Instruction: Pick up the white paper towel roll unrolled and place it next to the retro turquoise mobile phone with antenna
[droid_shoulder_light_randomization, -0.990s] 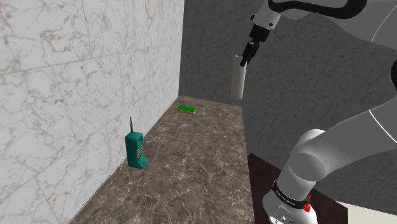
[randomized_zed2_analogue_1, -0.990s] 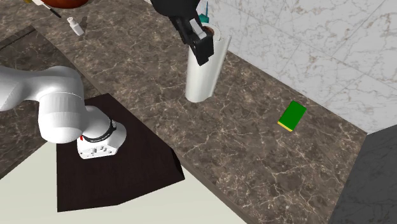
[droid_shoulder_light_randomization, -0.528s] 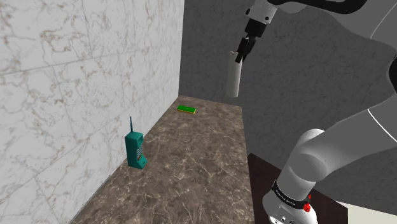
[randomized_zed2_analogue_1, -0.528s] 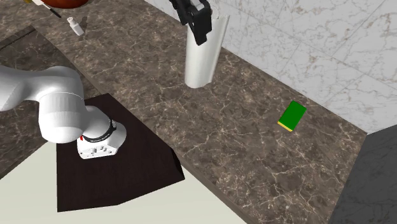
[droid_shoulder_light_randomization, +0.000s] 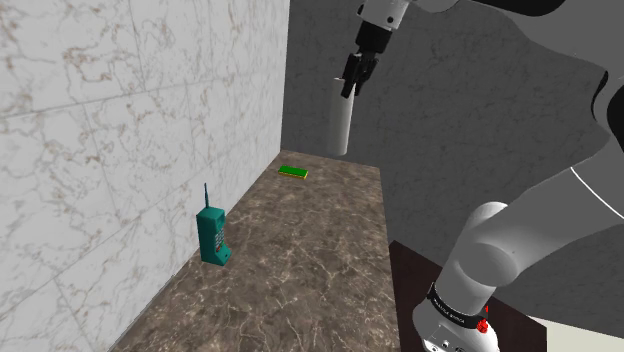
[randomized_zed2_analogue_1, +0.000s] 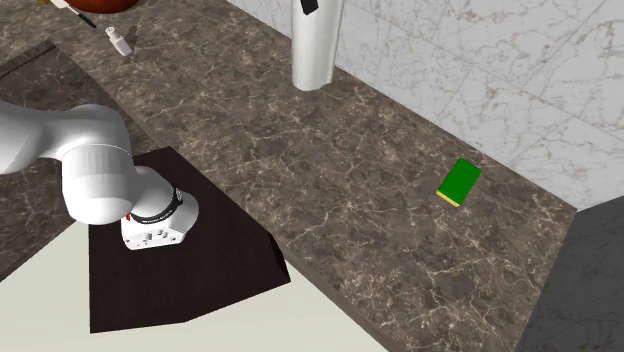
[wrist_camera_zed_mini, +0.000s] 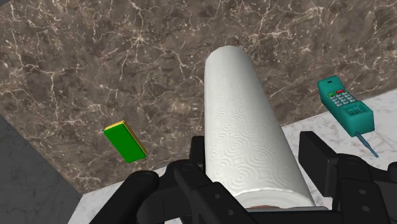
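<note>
A white paper towel roll (droid_shoulder_light_randomization: 340, 123) hangs upright high above the brown marble counter (droid_shoulder_light_randomization: 300, 260), with my black gripper (droid_shoulder_light_randomization: 353, 74) shut on its top end. In the second exterior view the roll (randomized_zed2_analogue_1: 314, 45) reaches down from the top edge. The wrist view looks along the roll (wrist_camera_zed_mini: 245, 124), clasped between my fingers (wrist_camera_zed_mini: 312, 153). The turquoise phone with antenna (droid_shoulder_light_randomization: 211, 233) stands upright by the pale marble wall, well below the roll and toward the shoulder view's left. From the wrist the phone (wrist_camera_zed_mini: 345, 107) lies beyond the roll's side.
A small green block (droid_shoulder_light_randomization: 294, 172) lies at the counter's far end near the grey wall; the same green block (randomized_zed2_analogue_1: 459, 183) appears by the wall corner and from the wrist (wrist_camera_zed_mini: 125, 140). My white arm's base (randomized_zed2_analogue_1: 150, 215) stands on a dark stand. Small items (randomized_zed2_analogue_1: 118, 40) lie farther off.
My gripper has carried the roll higher and toward the shoulder view's left, nearer the marble wall. The phone and green block have stayed put.
</note>
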